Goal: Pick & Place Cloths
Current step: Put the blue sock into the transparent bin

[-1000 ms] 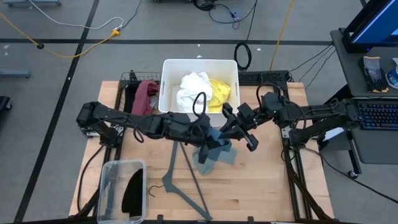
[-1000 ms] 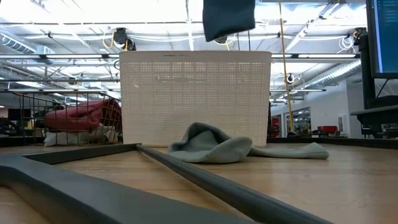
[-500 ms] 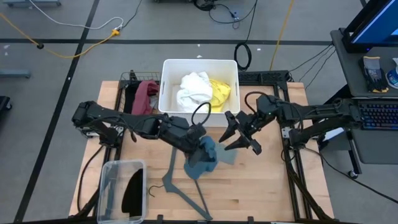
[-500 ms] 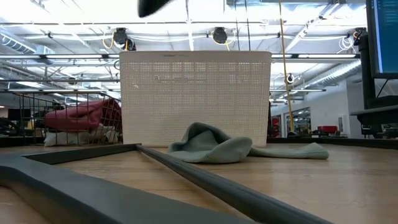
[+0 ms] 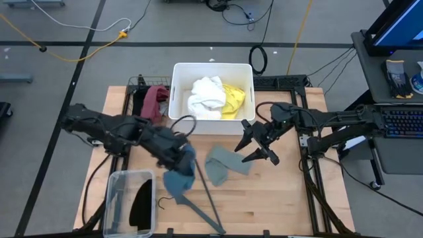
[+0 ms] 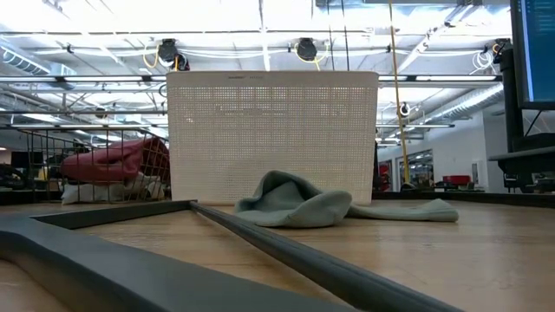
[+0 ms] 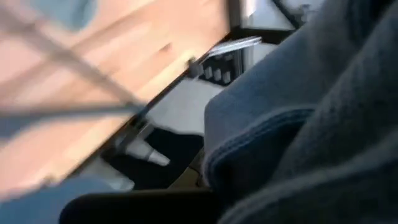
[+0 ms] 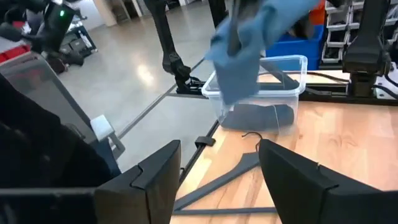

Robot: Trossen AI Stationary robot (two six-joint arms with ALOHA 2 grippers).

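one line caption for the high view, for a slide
Left hand carries the teal cloth toward the clear bin; open right hand hovers beside the sage-green cloth.

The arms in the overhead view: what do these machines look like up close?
Two dark, nearly black jointed arms, built of chunky segments. A thin black cable loops above the left arm. The right end effector ends in two flat, tapering dark fingers.
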